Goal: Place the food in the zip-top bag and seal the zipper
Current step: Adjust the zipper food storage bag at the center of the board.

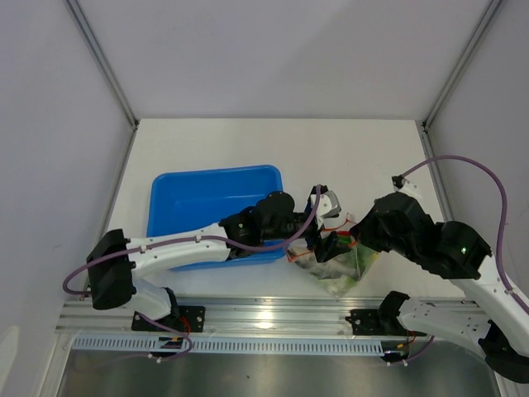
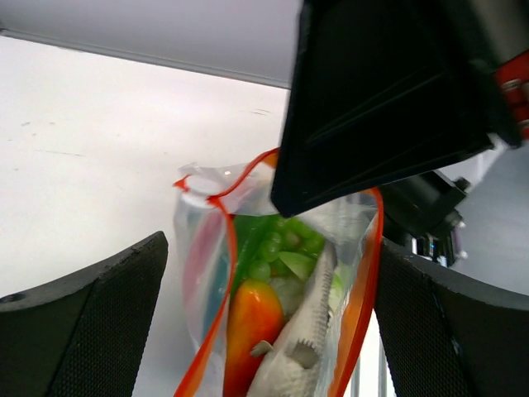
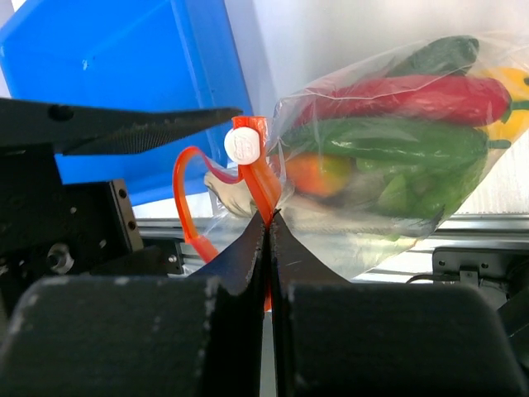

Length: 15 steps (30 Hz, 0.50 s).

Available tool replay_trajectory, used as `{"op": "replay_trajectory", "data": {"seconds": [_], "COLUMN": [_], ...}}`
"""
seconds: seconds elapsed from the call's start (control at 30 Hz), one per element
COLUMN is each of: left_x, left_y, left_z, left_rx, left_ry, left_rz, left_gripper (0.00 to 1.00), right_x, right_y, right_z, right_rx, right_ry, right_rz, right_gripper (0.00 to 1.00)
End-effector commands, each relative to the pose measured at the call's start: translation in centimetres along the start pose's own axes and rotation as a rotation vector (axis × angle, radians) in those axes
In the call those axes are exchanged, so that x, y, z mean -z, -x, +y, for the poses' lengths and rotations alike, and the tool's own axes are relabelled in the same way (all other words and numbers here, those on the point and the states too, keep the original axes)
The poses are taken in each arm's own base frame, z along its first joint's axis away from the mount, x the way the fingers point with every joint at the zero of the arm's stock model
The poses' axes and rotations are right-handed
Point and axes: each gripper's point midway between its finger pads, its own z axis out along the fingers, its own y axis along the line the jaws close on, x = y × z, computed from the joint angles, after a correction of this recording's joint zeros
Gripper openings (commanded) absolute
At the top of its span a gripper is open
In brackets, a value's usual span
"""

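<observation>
Right gripper (image 3: 269,217) pinched on zipper (image 3: 263,187), left gripper (image 2: 264,318) wide open

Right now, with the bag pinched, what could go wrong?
The right gripper pinches only the zipper; the loaded zip-top bag may slip free. The mouth gapes with food close beneath, so it could jam the seal. The open left gripper crowds the right one; they might collide.

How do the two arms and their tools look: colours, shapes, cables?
The left arm and right arm have white links and bulky black joints; a mauve cable loops along each. The left tool and right tool have black wedge-shaped fingers.
</observation>
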Motion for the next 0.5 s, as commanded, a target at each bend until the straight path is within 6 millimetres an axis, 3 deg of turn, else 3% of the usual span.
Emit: {"op": "replay_trajectory", "data": {"seconds": [0.0,0.07,0.2,0.47], "left_x": [-0.2,-0.4,-1.8,-2.9], "left_y": [1.2,1.2,-1.0,-1.9], "left_z": [1.7,1.8,2.1,1.2], "left_rx": [-0.009,-0.008,0.014,0.029], "left_ry": [0.097,0.102,0.1,0.021], "left_rz": [-0.076,-0.072,0.014,0.026], "left_gripper": [1.0,0.99,0.99,1.0], "right_x": [0.7,0.9,1.0,0.7], "right_y": [1.3,1.3,1.4,1.3], "right_z": [1.2,1.3,1.5,1.6], "right_rx": [-0.057,-0.061,-0.058,-0.046], "right_ry": [0.064,0.073,0.085,0.087], "right_rz": [-0.055,-0.054,-0.055,-0.054], "right_gripper": [0.0,0.0,0.0,0.0]}}
